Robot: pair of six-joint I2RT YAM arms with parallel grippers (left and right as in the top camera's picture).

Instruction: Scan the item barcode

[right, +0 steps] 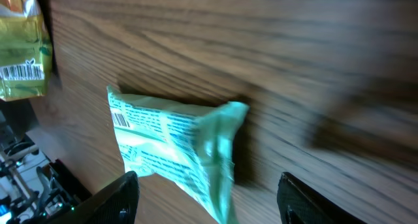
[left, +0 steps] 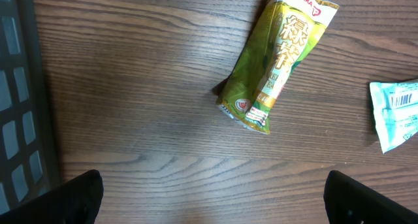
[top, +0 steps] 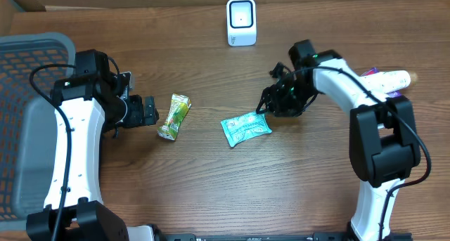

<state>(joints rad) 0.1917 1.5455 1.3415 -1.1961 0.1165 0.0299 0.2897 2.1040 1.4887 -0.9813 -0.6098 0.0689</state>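
Both jaws are parted, nothing held (teal packet (top: 246, 128) loose on desk (top: 211, 185)); its barcode (right: 121, 119) could be covered when gripped.

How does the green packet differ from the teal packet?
The green packet is long and narrow; the teal packet is shorter and wider. The green packet points away from the robot; the teal packet lies crosswise. The green packet is near the left hand, the teal packet near the right hand. Both lie loose on the table, barcodes showing.
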